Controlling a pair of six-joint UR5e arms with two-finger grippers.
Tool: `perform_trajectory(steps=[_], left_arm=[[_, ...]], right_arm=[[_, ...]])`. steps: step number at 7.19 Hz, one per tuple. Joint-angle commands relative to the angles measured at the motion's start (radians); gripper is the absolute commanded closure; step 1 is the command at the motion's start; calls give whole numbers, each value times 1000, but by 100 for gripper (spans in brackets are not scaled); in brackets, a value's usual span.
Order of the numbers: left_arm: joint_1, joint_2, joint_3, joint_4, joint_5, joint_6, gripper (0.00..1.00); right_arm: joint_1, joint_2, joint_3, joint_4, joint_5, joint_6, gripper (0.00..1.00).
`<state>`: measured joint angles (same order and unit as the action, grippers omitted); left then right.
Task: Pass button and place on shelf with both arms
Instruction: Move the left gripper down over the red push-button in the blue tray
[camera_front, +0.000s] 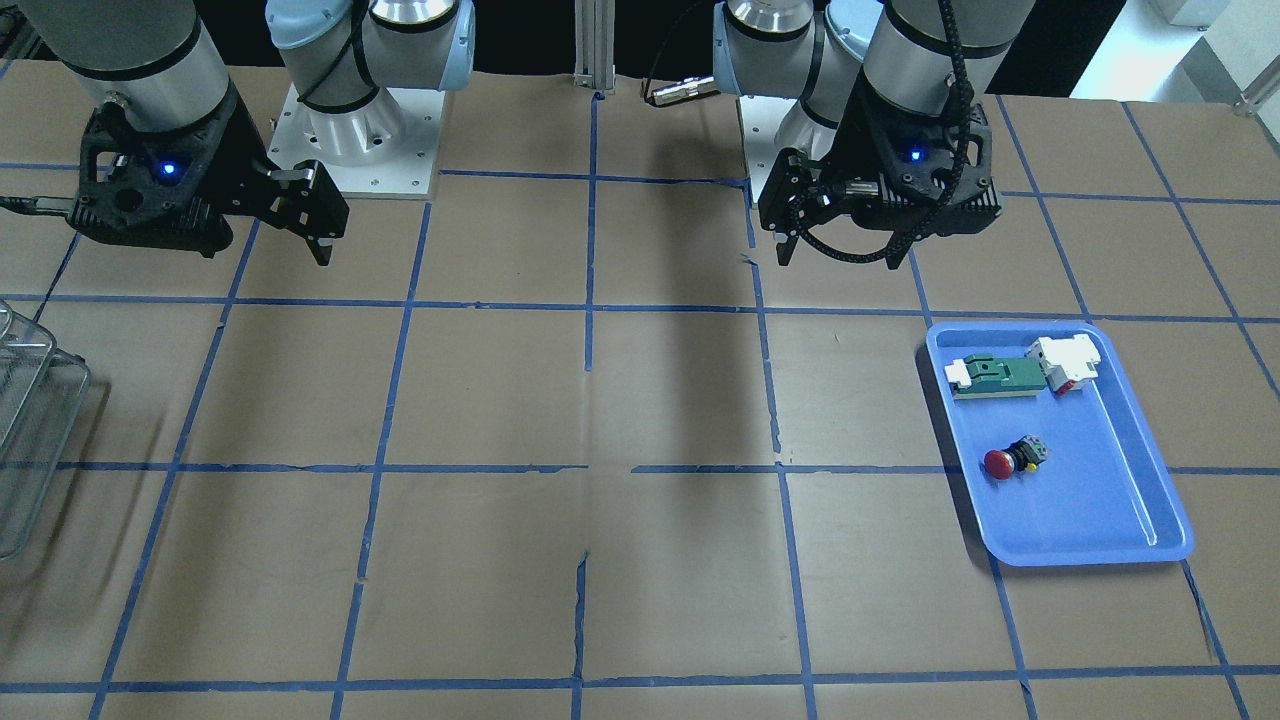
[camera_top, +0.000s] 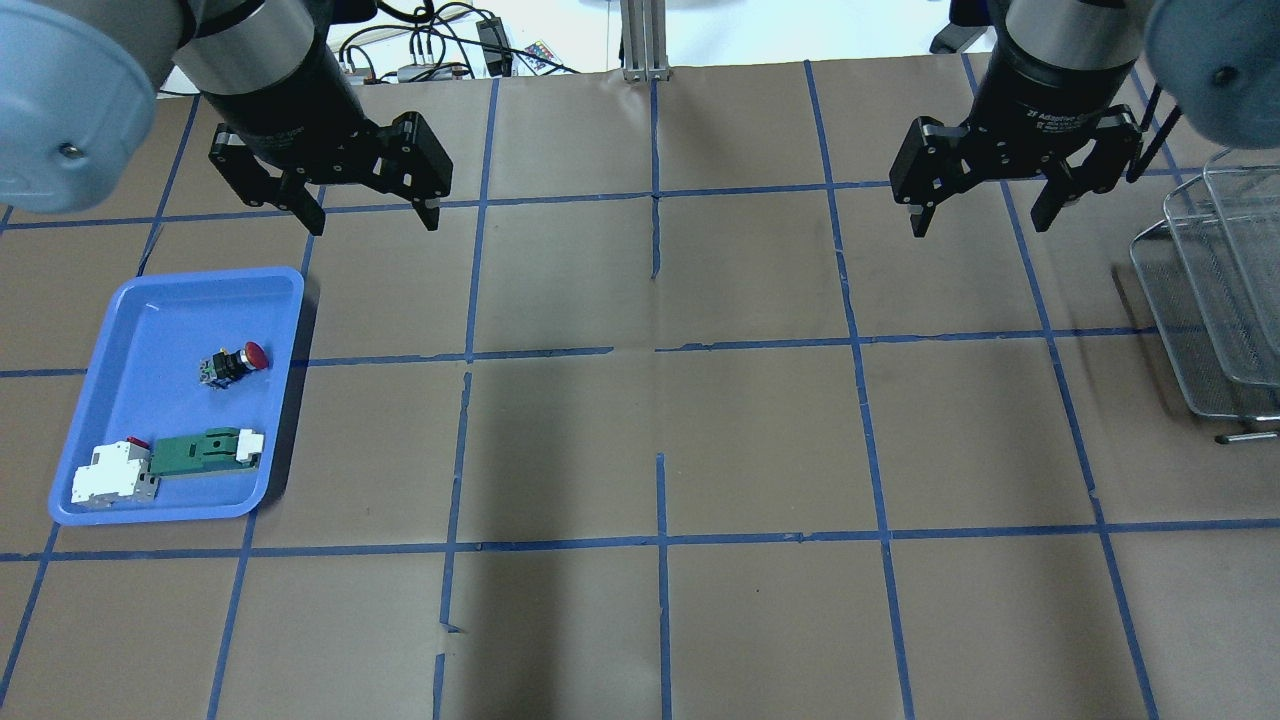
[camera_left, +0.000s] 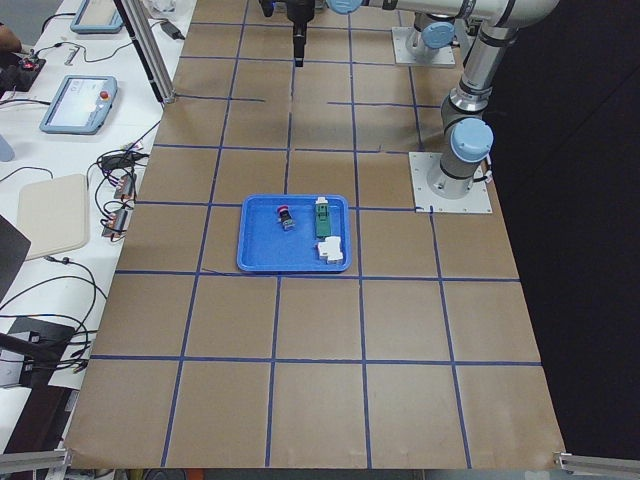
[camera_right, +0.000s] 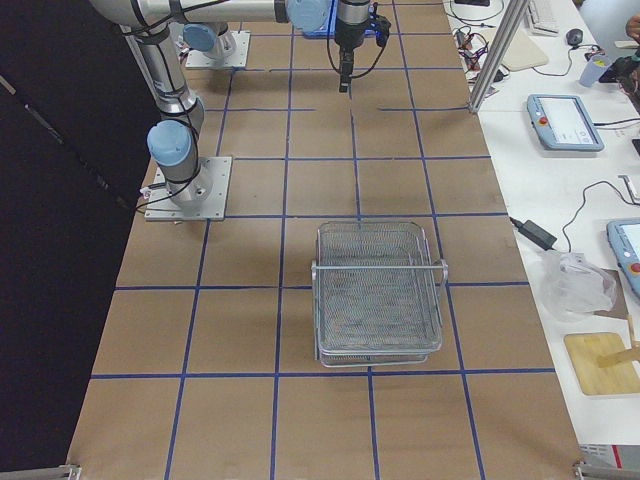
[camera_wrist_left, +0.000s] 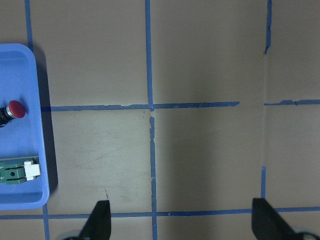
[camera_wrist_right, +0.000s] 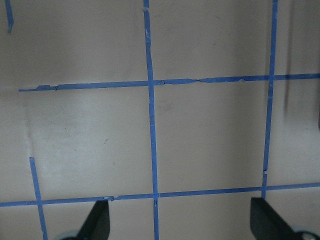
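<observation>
The button (camera_top: 238, 362), with its red cap and black body, lies on its side in the blue tray (camera_top: 180, 275). It also shows in the front view (camera_front: 1012, 460) and at the left edge of the left wrist view (camera_wrist_left: 14, 109). My left gripper (camera_top: 375, 225) hangs open and empty above the table, beyond the tray's far right corner and apart from the button. My right gripper (camera_top: 981, 226) hangs open and empty to the left of the wire shelf (camera_top: 1215, 300). The shelf is empty in the right side view (camera_right: 378, 290).
In the tray, a green-and-white block (camera_top: 205, 450) and a white block with red (camera_top: 110, 472) lie at the end nearest the robot. The brown table has a grid of blue tape lines. The arm bases stand at the robot's edge.
</observation>
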<state>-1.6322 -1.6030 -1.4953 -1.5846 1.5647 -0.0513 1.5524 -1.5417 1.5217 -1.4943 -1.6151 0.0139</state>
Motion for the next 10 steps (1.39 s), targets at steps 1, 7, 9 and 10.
perform_trajectory(steps=[1, 7, 9, 10], left_arm=[[5, 0, -3, 0, 0, 7, 0], [223, -14, -88, 8, 2, 151, 0], [326, -69, -135, 136, 3, 256, 0], [360, -84, -161, 165, 3, 432, 0]], right_arm=[[0, 0, 0, 0, 0, 0, 0], [0, -2, 0, -1, 0, -2, 0], [0, -2, 0, 0, 0, -2, 0], [0, 0, 0, -1, 0, -2, 0]])
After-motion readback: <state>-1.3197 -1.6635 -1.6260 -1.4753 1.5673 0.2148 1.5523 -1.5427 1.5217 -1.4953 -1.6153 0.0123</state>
